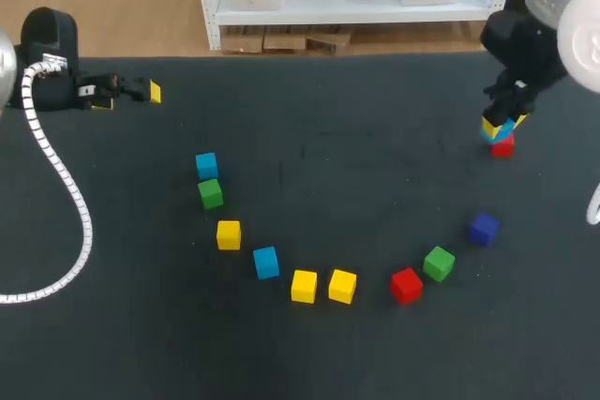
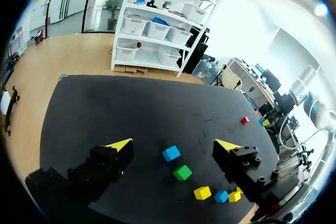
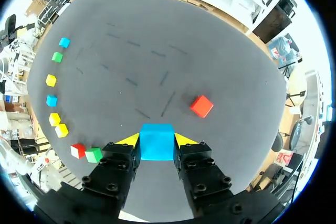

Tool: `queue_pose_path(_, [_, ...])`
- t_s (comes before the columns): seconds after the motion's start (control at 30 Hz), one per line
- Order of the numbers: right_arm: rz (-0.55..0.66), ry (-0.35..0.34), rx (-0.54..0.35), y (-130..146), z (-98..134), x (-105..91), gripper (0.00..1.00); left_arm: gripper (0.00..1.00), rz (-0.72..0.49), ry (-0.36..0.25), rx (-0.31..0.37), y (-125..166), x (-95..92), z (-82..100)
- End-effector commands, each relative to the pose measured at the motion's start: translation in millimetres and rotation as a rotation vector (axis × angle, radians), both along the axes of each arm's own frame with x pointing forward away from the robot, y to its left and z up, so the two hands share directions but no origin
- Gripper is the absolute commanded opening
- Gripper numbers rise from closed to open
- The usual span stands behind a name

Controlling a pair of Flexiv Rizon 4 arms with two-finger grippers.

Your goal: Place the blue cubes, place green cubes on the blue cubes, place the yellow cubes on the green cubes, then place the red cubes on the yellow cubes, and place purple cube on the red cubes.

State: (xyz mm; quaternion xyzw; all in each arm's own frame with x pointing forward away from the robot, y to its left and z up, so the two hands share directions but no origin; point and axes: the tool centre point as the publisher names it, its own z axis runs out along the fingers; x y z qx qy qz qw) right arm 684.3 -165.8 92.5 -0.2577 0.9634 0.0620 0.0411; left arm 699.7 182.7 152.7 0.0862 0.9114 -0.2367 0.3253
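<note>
Blue cube (image 3: 156,141) is pinched between the yellow tips of the right gripper (image 3: 156,139), apparently lifted off the counter (image 1: 356,138). A red cube (image 3: 201,106) lies just ahead of the gripper and a little to one side. The left gripper (image 2: 175,145) hangs spread and empty, well apart from it. This looks like the first step, laying the blue base. Next the cube needs lowering onto bare counter clear of the red cube, then releasing.

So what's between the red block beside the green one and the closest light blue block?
A yellow cube and a second yellow cube, side by side, lie between the light blue cube and the red cube; the head view shows it.
</note>
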Motion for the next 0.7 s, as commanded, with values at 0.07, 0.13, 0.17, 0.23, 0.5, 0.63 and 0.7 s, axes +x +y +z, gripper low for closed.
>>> queue_pose_path(0.07, [0.001, 0.0, 0.002, 0, 0, 0.3, 0.0, 1.0, -0.005, -0.007, -0.009, 2, -0.1, -1.9])
queue_pose_path(0.13, [0.001, 0.0, 0.002, 0, 0, 0.3, 0.0, 1.0, -0.005, -0.007, -0.009, 2, -0.1, -1.9])
queue_pose_path(0.17, [0.001, 0.0, 0.002, 0, 0, 0.3, 0.0, 1.0, -0.005, -0.007, -0.009, 2, -0.1, -1.9])
queue_pose_path(0.23, [0.001, 0.0, 0.002, 0, 0, 0.3, 0.0, 1.0, -0.005, -0.007, -0.009, 2, -0.1, -1.9])
queue_pose_path(0.5, [0.347, 0.029, -0.115, 36, -2, -4.4, 0.0, 1.0, -0.005, -0.007, -0.009, 2, -0.1, -1.9])
queue_pose_path(0.63, [0.473, 0.014, -0.152, 47, -2, -5.5, 0.0, 1.0, -0.005, -0.007, -0.009, 2, -0.1, -1.9])
queue_pose_path(0.7, [0.525, 0.012, -0.154, 51, -4, -5.8, 0.0, 1.0, -0.005, -0.007, -0.009, 2, -0.1, -1.9])
